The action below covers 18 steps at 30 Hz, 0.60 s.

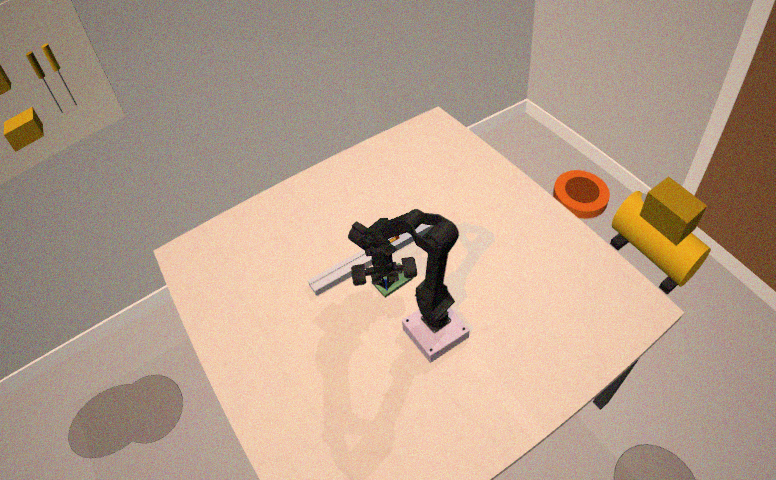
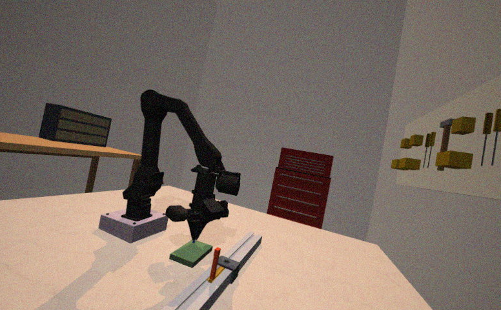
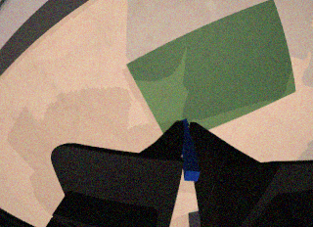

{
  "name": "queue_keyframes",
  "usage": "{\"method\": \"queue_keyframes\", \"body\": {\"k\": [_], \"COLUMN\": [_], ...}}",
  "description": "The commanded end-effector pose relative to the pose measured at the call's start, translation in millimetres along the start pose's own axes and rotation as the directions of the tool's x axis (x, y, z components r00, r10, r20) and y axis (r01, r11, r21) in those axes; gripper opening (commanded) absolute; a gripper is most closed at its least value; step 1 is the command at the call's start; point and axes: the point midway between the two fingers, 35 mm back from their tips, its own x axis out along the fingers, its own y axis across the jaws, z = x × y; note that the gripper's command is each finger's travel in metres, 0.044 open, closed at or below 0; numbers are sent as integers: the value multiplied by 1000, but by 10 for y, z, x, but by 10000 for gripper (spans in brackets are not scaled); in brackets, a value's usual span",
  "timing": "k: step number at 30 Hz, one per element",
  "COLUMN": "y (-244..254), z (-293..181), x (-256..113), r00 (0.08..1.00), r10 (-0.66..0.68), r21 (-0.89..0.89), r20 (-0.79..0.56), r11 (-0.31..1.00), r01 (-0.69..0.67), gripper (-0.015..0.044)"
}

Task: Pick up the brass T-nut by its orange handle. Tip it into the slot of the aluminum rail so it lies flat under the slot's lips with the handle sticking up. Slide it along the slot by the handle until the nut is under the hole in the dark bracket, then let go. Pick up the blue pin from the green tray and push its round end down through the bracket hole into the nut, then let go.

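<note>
- A long grey aluminum rail [image 1: 335,275] [image 2: 241,247], grooved along its top, is seen at lower centre of the exterior frame.
- The black, tapered gripper [image 1: 385,281] [image 2: 194,240] [image 3: 184,127] is closed to a narrow gap, the blue pin [image 1: 386,283] [image 2: 194,241] [image 3: 191,156] pinched upright between its fingers.
- A flat green tray [image 1: 389,291] [image 2: 191,253] [image 3: 235,61] is placed below the fingertips.
- The dark bracket [image 2: 228,262], holed, is mounted across the rail.
- The square-sided orange handle [image 2: 215,264] is left upright beside the bracket, above the brass T-nut [image 2: 217,274] in the slot.
</note>
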Motion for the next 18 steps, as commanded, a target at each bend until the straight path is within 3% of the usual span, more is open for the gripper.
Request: {"method": "queue_keyframes", "body": {"k": [1,18], "y": [-5,-24], "z": [-8,-25], "x": [-12,-223], "r00": [1000,1000], "r10": [-1,-1], "r21": [4,4], "r20": [-3,-3], "r11": [1000,1000], "r01": [1,1], "gripper": [-150,-150]}}
